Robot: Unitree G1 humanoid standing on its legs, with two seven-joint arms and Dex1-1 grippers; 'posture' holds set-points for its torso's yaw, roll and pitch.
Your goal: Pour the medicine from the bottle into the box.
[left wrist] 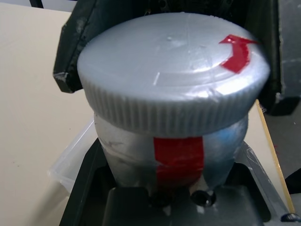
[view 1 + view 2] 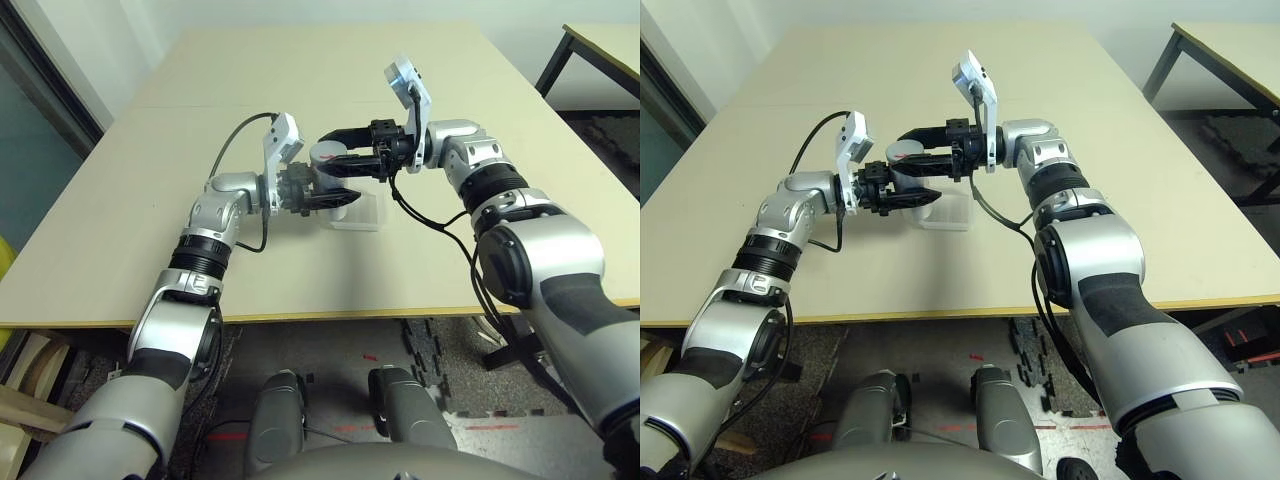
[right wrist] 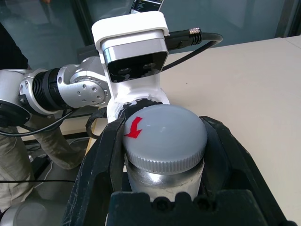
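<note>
Presently the bottle (image 1: 178,160) is held upright above the table (image 2: 200,150), gripped from two sides at once: its silver-grey body, marked with a red label band, is clamped between the fingers of the left gripper (image 2: 335,195), whose jaws are drawn tight against it low down, while the round grey cap (image 3: 164,136) is enclosed by the right gripper (image 2: 345,150), whose black fingers (image 3: 101,160) are pressed against the ribbed rim on either side. A red arrow is seen on the flat top of the cap, close to one finger of the right gripper. The two grippers are brought in from opposite sides, the right one sitting just above the left, so that the cap lies between the upper jaws and the body between the lower ones. The box (image 2: 358,212), a shallow tray of clear plastic, is found on the table directly below and just beyond the left gripper's jaws, with part of its rim hidden by the fingers; a corner of it is also seen beside the bottle in the left wrist view. The cap is still seated on the bottle. The medicine cannot be made out. In the right wrist view a person's legs (image 3: 28,155) are seen beyond the table edge, behind the left arm
</note>
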